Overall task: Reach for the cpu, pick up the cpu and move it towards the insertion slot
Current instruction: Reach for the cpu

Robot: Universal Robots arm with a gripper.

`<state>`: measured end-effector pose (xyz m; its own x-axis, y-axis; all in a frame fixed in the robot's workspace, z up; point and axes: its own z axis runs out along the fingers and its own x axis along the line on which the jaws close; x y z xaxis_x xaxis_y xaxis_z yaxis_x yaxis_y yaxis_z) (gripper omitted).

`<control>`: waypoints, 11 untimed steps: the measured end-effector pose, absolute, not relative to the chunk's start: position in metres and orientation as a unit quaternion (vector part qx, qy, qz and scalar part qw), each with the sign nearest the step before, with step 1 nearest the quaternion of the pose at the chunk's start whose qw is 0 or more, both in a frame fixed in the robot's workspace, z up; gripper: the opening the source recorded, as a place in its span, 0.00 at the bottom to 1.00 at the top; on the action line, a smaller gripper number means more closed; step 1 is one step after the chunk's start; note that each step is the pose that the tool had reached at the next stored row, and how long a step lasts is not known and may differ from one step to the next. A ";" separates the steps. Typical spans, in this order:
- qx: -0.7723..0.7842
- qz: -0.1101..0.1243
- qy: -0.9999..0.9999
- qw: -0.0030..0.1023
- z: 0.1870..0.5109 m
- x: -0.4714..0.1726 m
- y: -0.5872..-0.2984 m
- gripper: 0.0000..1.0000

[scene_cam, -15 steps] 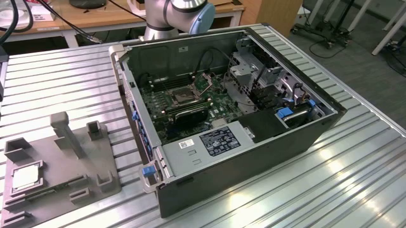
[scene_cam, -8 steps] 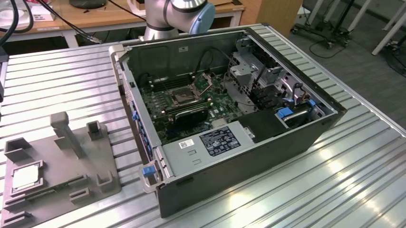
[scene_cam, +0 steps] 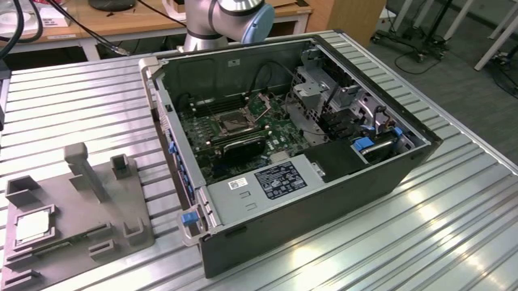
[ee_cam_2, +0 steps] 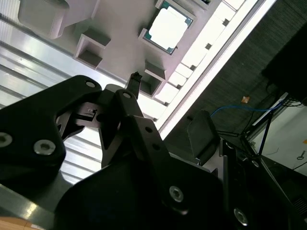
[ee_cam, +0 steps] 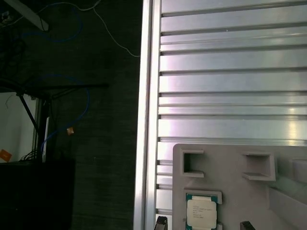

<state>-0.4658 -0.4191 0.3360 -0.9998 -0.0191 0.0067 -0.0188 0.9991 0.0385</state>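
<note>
The hand (ee_cam: 204, 223) is spread wide and empty, its fingertips (ee_cam: 161, 221) apparently straddling the cpu (ee_cam: 201, 213). In the exterior view the cpu lies in the grey tray (scene_cam: 65, 201) at eight o'clock from the computer case (scene_cam: 324, 194). An off-centre descent could snag the recess wall and tip the chip.

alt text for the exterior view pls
An open computer case lies on a slatted metal table, the insertion slot exposed on its green board. At the exterior view's left the cpu sits in a grey tray; the robot arm rises behind the case.

Print on the cpu (ee_cam: 201, 212) and case label (scene_cam: 278, 180) is illegible.
</note>
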 end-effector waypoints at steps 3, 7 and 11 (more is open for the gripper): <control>0.009 -0.019 -1.000 0.004 0.336 -0.466 -0.419 0.66; 0.009 -0.019 -1.000 0.005 0.335 -0.466 -0.419 0.66; 0.010 -0.019 -1.000 0.007 0.330 -0.466 -0.420 0.66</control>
<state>-0.4657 -0.4196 0.3303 -0.9997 -0.0194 0.0145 -0.0188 0.9991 0.0386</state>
